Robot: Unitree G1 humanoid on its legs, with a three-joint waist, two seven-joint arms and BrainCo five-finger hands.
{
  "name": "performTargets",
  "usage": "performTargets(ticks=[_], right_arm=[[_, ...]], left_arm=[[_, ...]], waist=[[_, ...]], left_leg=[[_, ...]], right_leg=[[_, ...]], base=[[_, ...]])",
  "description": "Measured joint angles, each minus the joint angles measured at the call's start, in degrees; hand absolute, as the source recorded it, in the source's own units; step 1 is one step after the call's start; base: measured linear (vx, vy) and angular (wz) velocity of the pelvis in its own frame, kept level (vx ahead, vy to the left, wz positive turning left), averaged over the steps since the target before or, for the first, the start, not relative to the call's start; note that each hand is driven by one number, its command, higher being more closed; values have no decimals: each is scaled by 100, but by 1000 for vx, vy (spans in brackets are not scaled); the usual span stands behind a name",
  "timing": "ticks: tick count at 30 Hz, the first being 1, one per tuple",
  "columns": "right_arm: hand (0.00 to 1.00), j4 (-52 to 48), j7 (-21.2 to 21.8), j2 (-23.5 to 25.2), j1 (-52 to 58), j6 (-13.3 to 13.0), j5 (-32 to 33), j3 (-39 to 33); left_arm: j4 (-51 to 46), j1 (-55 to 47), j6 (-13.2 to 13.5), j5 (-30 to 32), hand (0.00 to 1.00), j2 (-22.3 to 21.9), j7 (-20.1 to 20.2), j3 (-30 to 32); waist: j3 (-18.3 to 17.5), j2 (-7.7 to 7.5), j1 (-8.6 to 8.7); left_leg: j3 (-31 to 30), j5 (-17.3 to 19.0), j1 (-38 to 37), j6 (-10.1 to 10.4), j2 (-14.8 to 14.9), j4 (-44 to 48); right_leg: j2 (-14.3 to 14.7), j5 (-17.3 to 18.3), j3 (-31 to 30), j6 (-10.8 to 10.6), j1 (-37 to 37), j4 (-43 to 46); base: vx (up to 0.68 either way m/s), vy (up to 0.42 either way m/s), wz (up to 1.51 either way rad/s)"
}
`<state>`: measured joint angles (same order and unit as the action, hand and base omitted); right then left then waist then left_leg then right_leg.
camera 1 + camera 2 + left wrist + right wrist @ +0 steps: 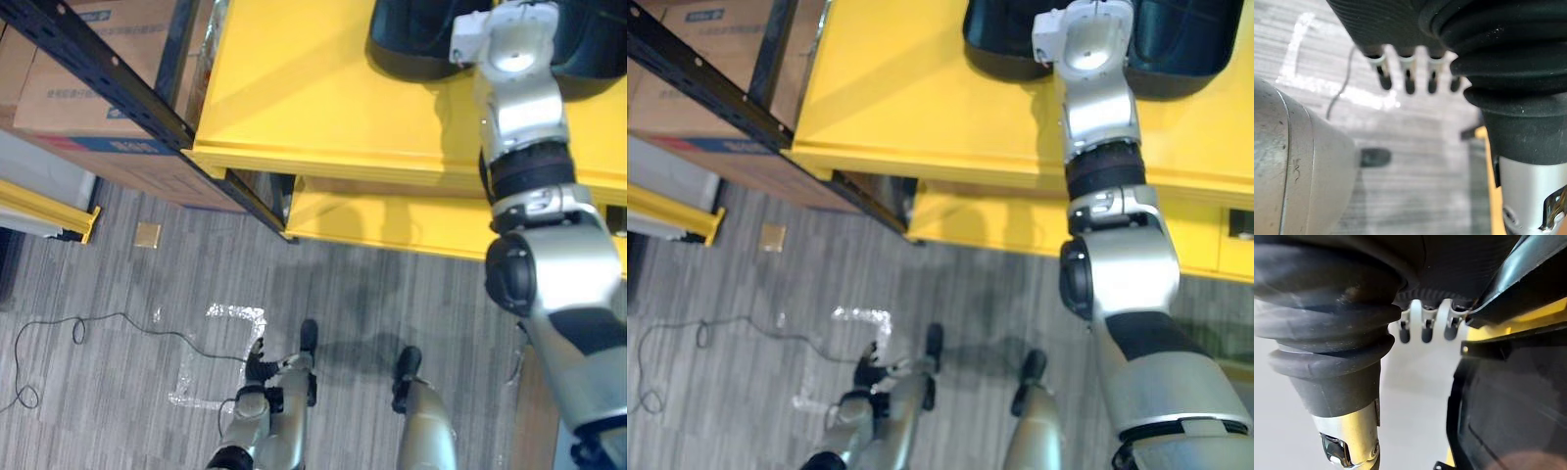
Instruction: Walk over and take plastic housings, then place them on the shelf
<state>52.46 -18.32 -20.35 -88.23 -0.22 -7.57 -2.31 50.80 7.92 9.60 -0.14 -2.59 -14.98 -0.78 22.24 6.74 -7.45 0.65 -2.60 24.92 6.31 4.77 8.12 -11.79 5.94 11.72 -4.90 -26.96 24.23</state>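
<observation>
**Right arm up at the housings on the yellow shelf, left hand slack over the floor**

Left eye view: a black plastic housing [416, 39] lies at the far edge of the yellow shelf [323, 88], and a second housing [600, 44] lies beside it toward the shelf's right end. The right arm reaches up across the shelf's front edge and ends between the two. A lower yellow shelf [392, 220] shows under the front edge. Off the shelf's left end, cardboard boxes [88, 93] sit in a black rack [108, 64]. Below, the left hand [257, 364] hangs over the grey floor [118, 284], near a pale tape marking [230, 313].

Right eye view: the same layout, with both housings at the shelf's far edge and the right forearm lying between them.

Left wrist view: the left hand's fingers [1408, 81] point down side by side, straight and relaxed, with nothing in them. The floor and its tape marking lie past the dark tips.

Right wrist view: the right hand [1423, 328] has its fingers straight and close together, the thumb apart, and nothing between them. Glossy black housing surfaces lie just beside the fingers, with a strip of yellow shelf between the two dark pieces. I cannot tell whether the fingers touch either housing.
</observation>
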Motion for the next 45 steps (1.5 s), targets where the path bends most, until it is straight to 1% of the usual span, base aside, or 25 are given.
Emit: performTargets(ticks=[3,11,20,38,45], right_arm=[[0,45,63,0,0,2,-2,-3],[0,117,66,2,2,18,-27,-99],[0,241,42,0,29,61,-226,-276],[0,239,68,6,188,55,-228,-253],[0,239,122,45,206,49,-229,-58]], left_arm=[[-1,0,0,0,0,0,2,0],[-2,-2,0,0,0,0,6,0],[-5,-4,-1,0,0,0,8,0],[-6,-3,-2,1,0,0,10,0],[-5,-3,-1,3,0,0,19,0]], waist=[[0,0,0],[0,0,-3],[0,0,-1],[0,0,-6],[0,0,-1]], left_leg=[[-1,0,2,0,0,0],[-6,-2,6,0,-3,-2],[-21,-57,-7,2,-6,-72],[-19,-59,-11,2,-7,-77],[-17,-59,-12,2,-6,-79]], right_leg=[[-1,0,5,0,0,0],[-6,1,18,0,0,4],[-14,3,50,4,0,12],[-15,5,50,7,0,14],[-14,5,50,7,0,14]], base=[[0,0,0],[0,0,0],[0,0,1],[0,0,0],[0,0,0]])
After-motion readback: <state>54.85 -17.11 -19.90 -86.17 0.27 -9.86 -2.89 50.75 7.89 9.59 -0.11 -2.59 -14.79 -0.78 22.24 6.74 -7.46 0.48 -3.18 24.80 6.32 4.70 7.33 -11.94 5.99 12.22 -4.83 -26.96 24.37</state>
